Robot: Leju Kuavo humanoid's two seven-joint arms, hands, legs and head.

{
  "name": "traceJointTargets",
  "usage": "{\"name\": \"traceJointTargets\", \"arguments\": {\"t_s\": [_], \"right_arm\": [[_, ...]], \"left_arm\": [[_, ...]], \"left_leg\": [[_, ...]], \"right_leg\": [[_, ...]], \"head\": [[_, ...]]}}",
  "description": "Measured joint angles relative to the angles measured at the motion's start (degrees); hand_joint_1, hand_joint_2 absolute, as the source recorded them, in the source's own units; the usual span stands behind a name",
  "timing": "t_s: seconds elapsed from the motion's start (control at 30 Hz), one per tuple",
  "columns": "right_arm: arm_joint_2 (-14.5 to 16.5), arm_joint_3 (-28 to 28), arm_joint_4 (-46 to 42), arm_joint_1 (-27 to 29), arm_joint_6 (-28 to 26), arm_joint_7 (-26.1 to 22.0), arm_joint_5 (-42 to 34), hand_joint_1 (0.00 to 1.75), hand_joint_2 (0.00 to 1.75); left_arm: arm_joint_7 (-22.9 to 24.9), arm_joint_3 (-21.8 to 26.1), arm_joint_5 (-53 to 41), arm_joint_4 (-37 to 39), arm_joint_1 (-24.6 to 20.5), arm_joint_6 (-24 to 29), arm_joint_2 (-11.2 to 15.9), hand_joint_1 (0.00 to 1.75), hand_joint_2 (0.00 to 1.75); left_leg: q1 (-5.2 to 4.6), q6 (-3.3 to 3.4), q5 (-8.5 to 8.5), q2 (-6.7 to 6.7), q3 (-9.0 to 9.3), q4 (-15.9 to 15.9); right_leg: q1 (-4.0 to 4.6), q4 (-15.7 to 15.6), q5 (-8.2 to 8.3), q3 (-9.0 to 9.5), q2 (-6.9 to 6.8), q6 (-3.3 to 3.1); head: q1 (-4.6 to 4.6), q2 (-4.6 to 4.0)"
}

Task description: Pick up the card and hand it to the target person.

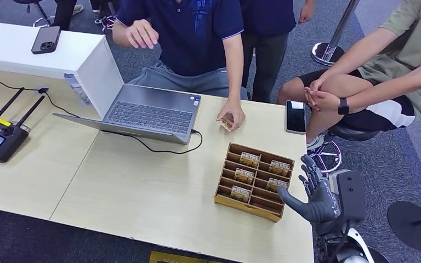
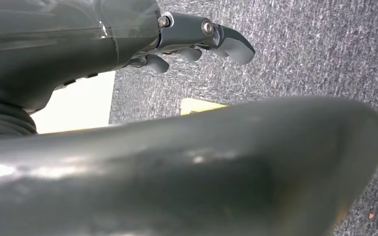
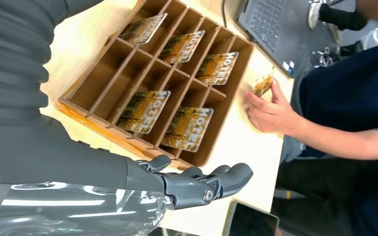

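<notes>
Step in hand, as I judge it: reach + pick a card from the wooden tray (image 1: 226, 200) w/ my right hand (image 1: 313, 196). That hand hovers just off the tray's right edge, at the table's (image 1: 142, 186) corner, fingers (image 3: 226, 178) spread apart and lightly curved, thumb pointing toward the tray — holding nothing. My left hand (image 2: 197, 42) hangs low over grey carpet, fingers loosely apart as far as I can see, nothing in it. Cards stand tilted in the tray's slots; the nearest card (image 1: 274, 184) sits in the right column, near my fingertips but not touching — the tray wall is between us. To do it well: come in from above, not sideways, so I don't shove the tray; thumb on one face, finger on the other, pinch the exposed top edge, lift straight up along the slot. The cards look thin and slick, so I'd guess slip risk. A person's hand (image 1: 231, 116) rests on the table beyond the tray, pinching a small card (image 1: 225, 124) — well apart from my fingers. Probably the recipient, can't tell for sure.
</notes>
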Motion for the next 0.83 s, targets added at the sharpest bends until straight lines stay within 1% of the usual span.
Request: {"name": "traceJointTargets", "arguments": {"t_s": [0.33, 0.83], "right_arm": [[-2.19, 3.03, -0.01, -0.90, -1.83, 0.97, -1.23, 0.00, 1.75], [-3.56, 5.37, -0.01, -1.43, -2.44, 0.77, -1.86, 0.00, 1.75]], "left_arm": [[-0.11, 0.00, -0.22, 0.00, 0.00, -0.01, 0.13, 0.00, 0.00], [-0.13, 0.00, -0.22, 0.00, 0.00, -0.01, 0.13, 0.00, 0.00]], "left_leg": [[0.00, 0.00, 0.00, 0.00, 0.00, 0.00], [0.00, 0.00, 0.00, 0.00, 0.00, 0.00]], "right_leg": [[0.00, 0.00, 0.00, 0.00, 0.00, 0.00], [0.00, 0.00, 0.00, 0.00, 0.00, 0.00]], "head": [[0.01, 0.00], [-0.01, 0.00]]}}
